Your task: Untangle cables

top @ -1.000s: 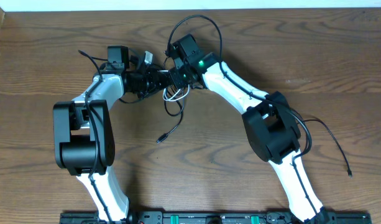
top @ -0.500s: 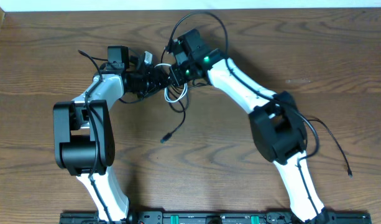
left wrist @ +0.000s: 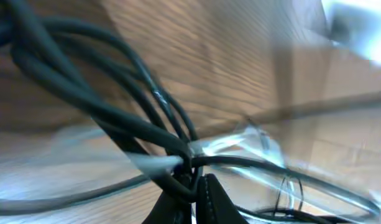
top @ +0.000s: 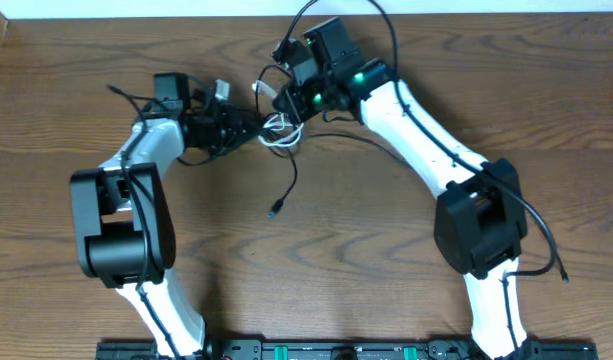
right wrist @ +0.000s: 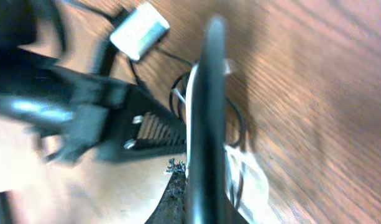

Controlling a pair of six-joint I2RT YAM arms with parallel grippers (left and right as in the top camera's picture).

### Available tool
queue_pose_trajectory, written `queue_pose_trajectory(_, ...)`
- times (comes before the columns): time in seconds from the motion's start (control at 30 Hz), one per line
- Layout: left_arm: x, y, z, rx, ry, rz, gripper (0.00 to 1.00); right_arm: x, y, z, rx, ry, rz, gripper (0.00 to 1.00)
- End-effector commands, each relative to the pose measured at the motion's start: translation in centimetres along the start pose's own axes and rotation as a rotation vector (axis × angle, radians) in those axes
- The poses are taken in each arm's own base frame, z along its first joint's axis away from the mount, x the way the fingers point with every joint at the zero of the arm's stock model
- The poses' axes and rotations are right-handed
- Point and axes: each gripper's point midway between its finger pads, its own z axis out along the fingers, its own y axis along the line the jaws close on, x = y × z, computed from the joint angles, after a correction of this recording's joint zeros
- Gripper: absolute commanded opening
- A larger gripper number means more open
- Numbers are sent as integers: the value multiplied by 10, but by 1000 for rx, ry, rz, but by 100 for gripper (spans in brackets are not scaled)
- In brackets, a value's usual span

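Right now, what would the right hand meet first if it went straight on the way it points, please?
Probably the tangled cables, then the left hand just behind them; the right hand points down-left toward both in the overhead view, though heights are unclear.

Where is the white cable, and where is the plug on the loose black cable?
white cable [top: 279,136]: overhead view, on its small loop.
black cable's plug [top: 274,211]: overhead view, on the free tip lying on the wood.

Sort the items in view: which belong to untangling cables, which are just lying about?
Job: black cables, white cable, tangled together.
Not job: wooden table, thick cord on the right arm; thin black lead at the right edge, unclear.
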Motion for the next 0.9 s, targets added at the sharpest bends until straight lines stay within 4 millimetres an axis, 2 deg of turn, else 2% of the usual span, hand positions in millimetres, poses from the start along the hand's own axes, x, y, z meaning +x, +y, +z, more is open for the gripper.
queue_pose_trajectory(0.0,-17,40,-20,-103,-74,-90,7,-51,47,-81,-204,-162,-104,1)
queue_pose_trajectory(0.13,-22,53,-33,-111,-97,-148,8,-56,44,-99,-284,-187,-104,1)
queue_pose_trajectory(0.37,-24,59,-38,-117,-107,-167,8,-47,25,-105,-262,-155,-30,1)
queue_pose_trajectory(0.43,-23,67,-39,-160,-112,-190,7,-48,23,-111,-284,-162,-27,1)
queue_pose_trajectory(0.53,-22,82,-43,-245,-130,-239,7,-53,26,-133,-387,-193,-36,1)
queue_pose_trajectory(0.6,-21,83,-43,-250,-131,-243,7,-55,20,-149,-415,-213,-28,1)
queue_pose_trajectory(0.73,-21,83,-43,-250,-131,-242,7,-60,-9,-183,-370,-259,45,1)
queue_pose_trajectory(0.77,-22,83,-43,-250,-132,-241,7,-61,-21,-192,-336,-277,59,1)
queue_pose_trajectory(0.8,-22,83,-43,-250,-133,-241,8,-61,-44,-201,-256,-295,94,1)
queue_pose_trajectory(0.83,-22,83,-43,-250,-133,-241,7,-60,-54,-204,-220,-299,111,1)
queue_pose_trajectory(0.87,-22,83,-43,-250,-133,-241,8,-56,-75,-209,-142,-304,157,1)
